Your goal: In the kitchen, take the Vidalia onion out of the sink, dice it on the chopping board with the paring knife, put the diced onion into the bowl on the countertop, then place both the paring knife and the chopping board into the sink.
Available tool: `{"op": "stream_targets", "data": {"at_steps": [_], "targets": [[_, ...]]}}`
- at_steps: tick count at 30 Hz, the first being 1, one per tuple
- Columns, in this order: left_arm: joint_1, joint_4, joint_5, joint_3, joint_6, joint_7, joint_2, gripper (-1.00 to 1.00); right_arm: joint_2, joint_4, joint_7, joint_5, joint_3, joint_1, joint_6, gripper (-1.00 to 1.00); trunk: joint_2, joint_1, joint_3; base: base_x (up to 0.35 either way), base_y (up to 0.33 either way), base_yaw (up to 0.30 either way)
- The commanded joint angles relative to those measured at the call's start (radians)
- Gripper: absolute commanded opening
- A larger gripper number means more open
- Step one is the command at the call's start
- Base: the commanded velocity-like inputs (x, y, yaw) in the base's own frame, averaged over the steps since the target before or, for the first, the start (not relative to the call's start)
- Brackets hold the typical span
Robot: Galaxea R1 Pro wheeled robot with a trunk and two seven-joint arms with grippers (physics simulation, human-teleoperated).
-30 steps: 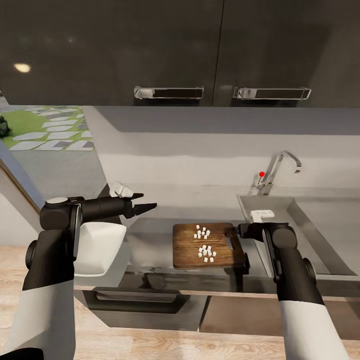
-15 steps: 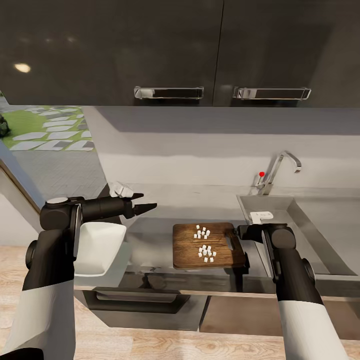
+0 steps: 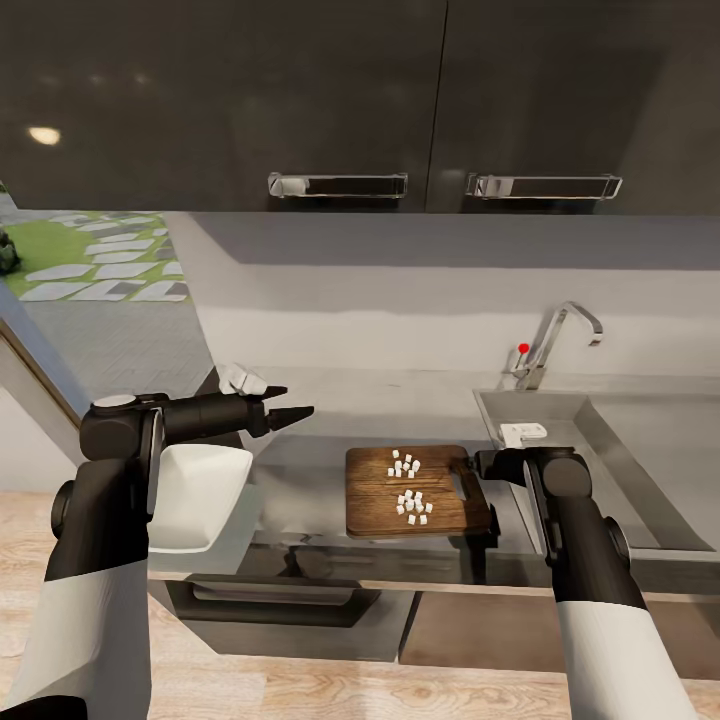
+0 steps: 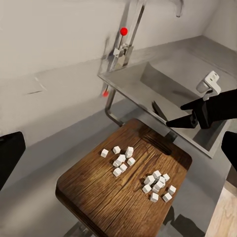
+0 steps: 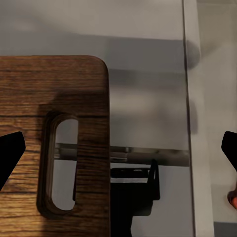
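The right gripper [image 4: 174, 123] hangs over the slot end of the chopping board [image 3: 412, 492], at the side nearest the sink [image 3: 590, 440]. In its own wrist view both black fingertips [image 5: 11, 153] sit at opposite edges of the picture, spread wide, with nothing between them but the board's oblong slot [image 5: 60, 165] and bare grey countertop [image 5: 148, 103]. The left gripper [image 3: 292, 411] is held in the air above the countertop, between the white bowl [image 3: 195, 495] and the board, pointing toward the sink; its fingers look close together in the head view, yet its wrist view shows one dark finger at each side edge, so I cannot tell how far apart they stand. It holds nothing.

The board lies flat near the counter's front edge, carrying two loose clusters of white diced onion [image 4: 121, 160]. The bowl sits at the left end of the countertop, partly hidden by the left arm, its visible interior plain white. The steel sink basin lies beyond the board's slot end, with the chrome tap [image 3: 560, 335] and its red knob [image 3: 523, 348] behind it.
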Motion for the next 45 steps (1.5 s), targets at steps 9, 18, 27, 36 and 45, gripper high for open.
{"op": "stream_targets", "data": {"at_steps": [9, 18, 27, 36, 45], "targets": [[-0.001, -0.001, -0.01, 0.002, 0.01, -0.01, -0.001, 1.0, 0.001, -0.001, 0.01, 0.011, -0.002, -0.001, 0.003, 1.0, -0.002, 0.001, -0.009, 0.0, 0.0, 0.0], [-0.001, -0.001, -0.01, 0.002, 0.01, -0.01, -0.001, 1.0, 0.0, -0.001, 0.009, 0.011, -0.002, -0.001, 0.003, 1.0, -0.002, 0.001, -0.014, 0.0, 0.0, 0.0], [-0.001, -0.001, -0.01, 0.002, 0.01, -0.01, -0.001, 1.0, 0.001, -0.001, 0.007, 0.012, -0.047, -0.001, 0.003, 1.0, -0.002, 0.001, -0.023, 0.0, 0.0, 0.0], [-0.001, -0.001, -0.01, 0.002, 0.01, -0.01, -0.001, 1.0, 0.001, -0.001, 0.006, 0.012, -0.06, -0.001, 0.003, 1.0, -0.002, 0.001, -0.032, 0.0, 0.0, 0.0], [-0.001, -0.001, -0.01, 0.002, 0.01, -0.01, -0.001, 1.0, 0.001, -0.001, 0.007, 0.012, -0.06, -0.001, 0.003, 1.0, -0.002, 0.001, -0.04, 0.0, 0.0, 0.0]]}}
